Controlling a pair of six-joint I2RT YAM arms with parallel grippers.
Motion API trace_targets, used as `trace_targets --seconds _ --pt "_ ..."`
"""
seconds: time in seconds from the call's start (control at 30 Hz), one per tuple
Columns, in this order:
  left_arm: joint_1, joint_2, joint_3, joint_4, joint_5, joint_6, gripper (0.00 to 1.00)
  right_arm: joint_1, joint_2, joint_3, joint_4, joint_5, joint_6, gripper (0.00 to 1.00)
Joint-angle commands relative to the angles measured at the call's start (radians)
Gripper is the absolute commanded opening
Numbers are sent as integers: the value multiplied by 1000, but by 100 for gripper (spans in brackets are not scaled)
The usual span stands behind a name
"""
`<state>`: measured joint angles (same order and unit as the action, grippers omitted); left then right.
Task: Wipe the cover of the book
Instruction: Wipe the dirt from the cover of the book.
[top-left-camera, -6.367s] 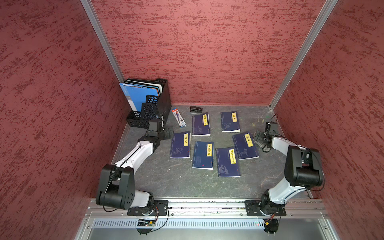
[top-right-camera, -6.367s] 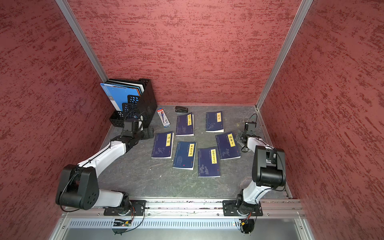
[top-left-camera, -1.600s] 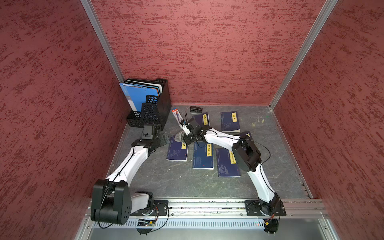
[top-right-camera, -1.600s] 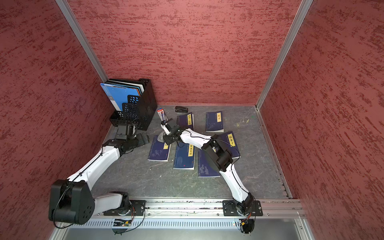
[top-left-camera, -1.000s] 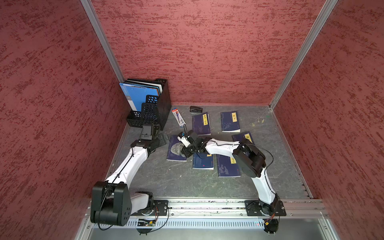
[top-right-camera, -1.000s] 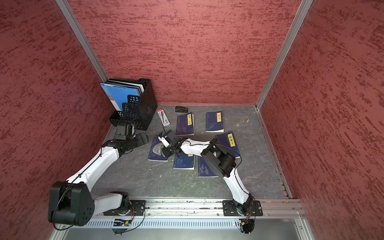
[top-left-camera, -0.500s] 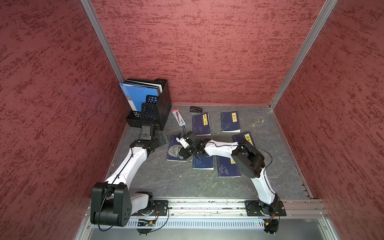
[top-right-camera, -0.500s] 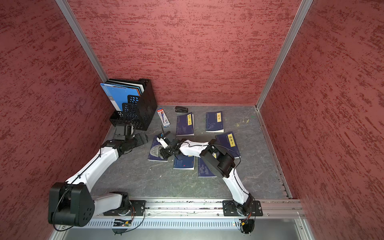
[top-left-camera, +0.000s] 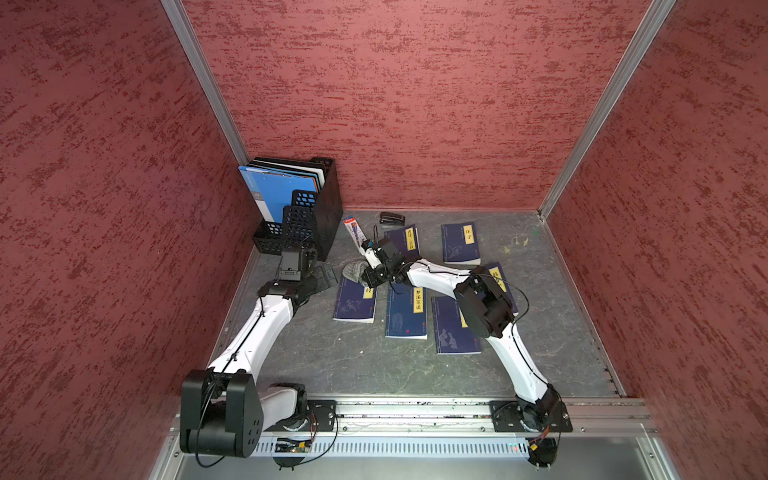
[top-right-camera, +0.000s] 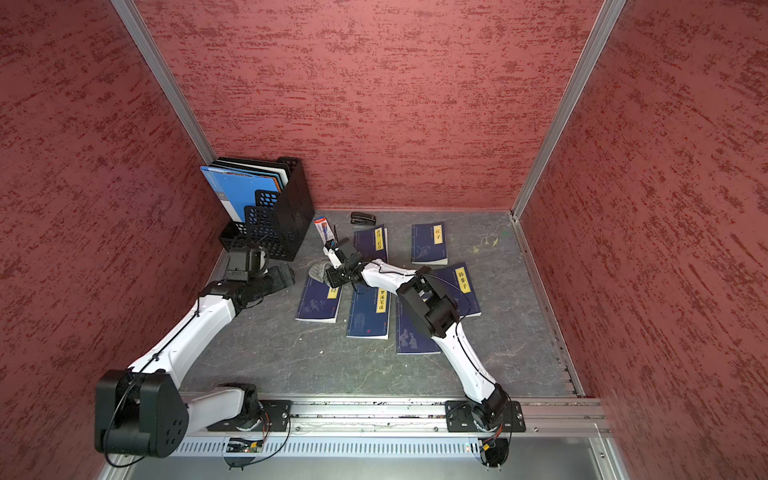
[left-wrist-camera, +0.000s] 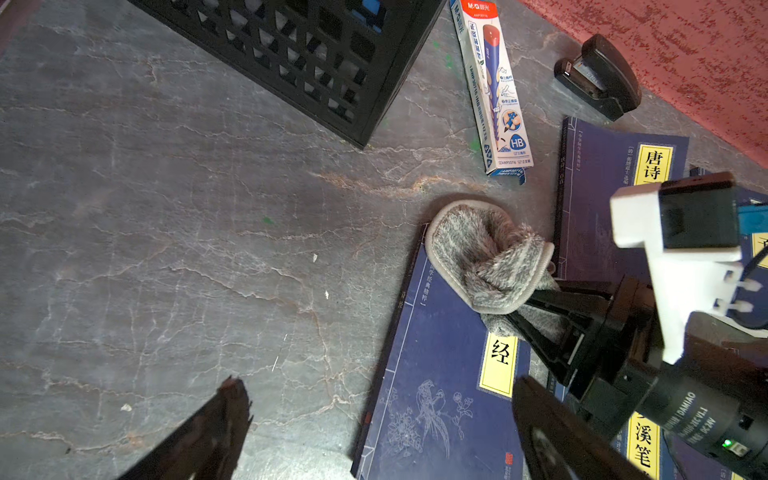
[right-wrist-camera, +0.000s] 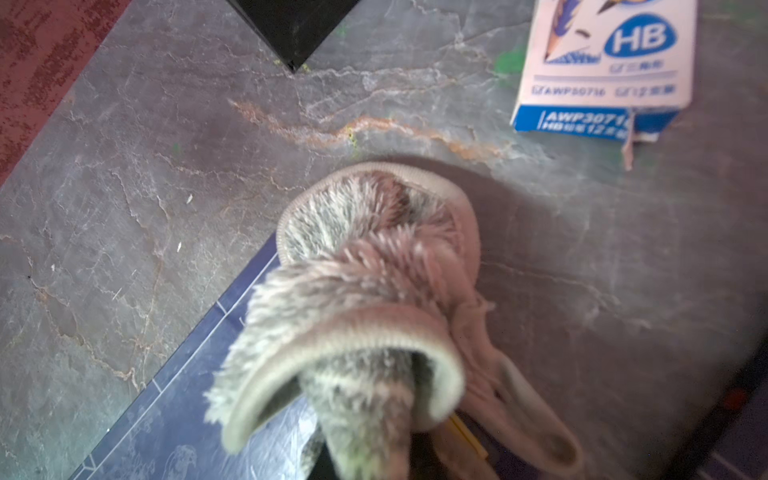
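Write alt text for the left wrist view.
The right gripper holds a grey fluffy cloth on a corner of a dark blue book on the grey table. A pencil box, a stapler and a black file rack lie nearby; the left gripper is open.

This is a robot test booth staged as an office desk: red panel walls (top-left-camera: 395, 104), aluminium rail (top-left-camera: 415, 409), file rack (top-left-camera: 328, 199), stapler (top-left-camera: 391, 218), books (top-left-camera: 459, 245).
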<state>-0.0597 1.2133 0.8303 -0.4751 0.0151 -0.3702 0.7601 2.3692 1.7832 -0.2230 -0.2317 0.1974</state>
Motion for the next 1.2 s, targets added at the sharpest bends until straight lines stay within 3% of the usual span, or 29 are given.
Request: trace_targets --seconds 0.0,0.2,0.33,0.6,0.83,1.17 --pt "9 -14 -14 -2 5 -6 100 36 -67 -124 -64 4 -10 7" --pt "12 3 -4 8 5 -4 100 134 -167 -290 -16 -63 18 7" --pt "14 6 0 9 8 -6 100 145 -178 -333 26 -66 45 7" --pt "14 -1 0 -3 7 -8 100 48 -2 -58 -46 -5 30 7" --pt "20 -27 -4 -16 6 -7 100 33 127 189 -152 -52 -8 7" --pt "34 -21 -5 0 15 -6 100 154 -92 -204 24 -141 32 8"
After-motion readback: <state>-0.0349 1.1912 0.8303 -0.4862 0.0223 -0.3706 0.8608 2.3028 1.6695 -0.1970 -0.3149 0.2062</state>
